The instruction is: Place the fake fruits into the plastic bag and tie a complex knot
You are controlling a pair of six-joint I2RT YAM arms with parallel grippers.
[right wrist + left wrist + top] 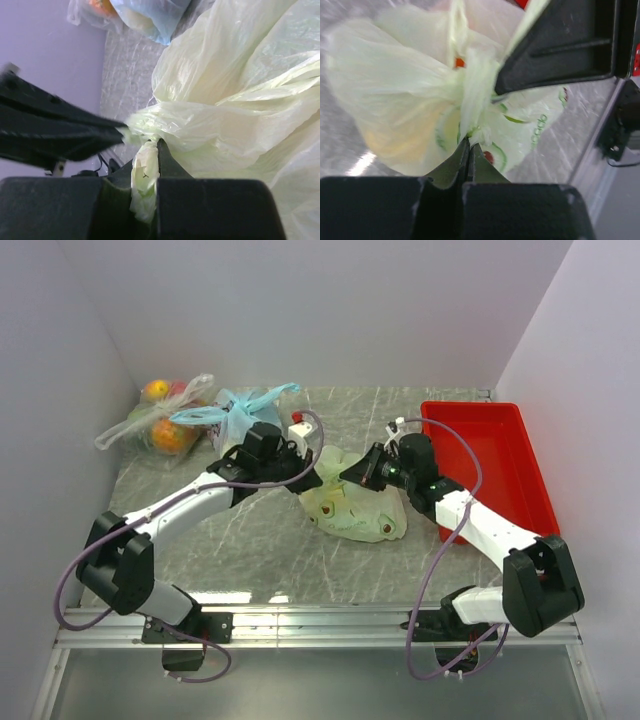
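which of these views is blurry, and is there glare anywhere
Top external: sharp, with white glare streaks on the table near its front edge. Left wrist: soft throughout, the plastic bag washed out and pale, glare on the table at lower left. Right wrist: bag folds crisp, but the left gripper at the left edge is smeared.

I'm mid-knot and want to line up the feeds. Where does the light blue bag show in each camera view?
Top view: blue bag at the back left, beside the clear bag of fruit.
Left wrist: not in it.
Right wrist: at the top edge, left of centre.
Shared landmark: the pale green bag, mid-table from above and filling both wrist views.
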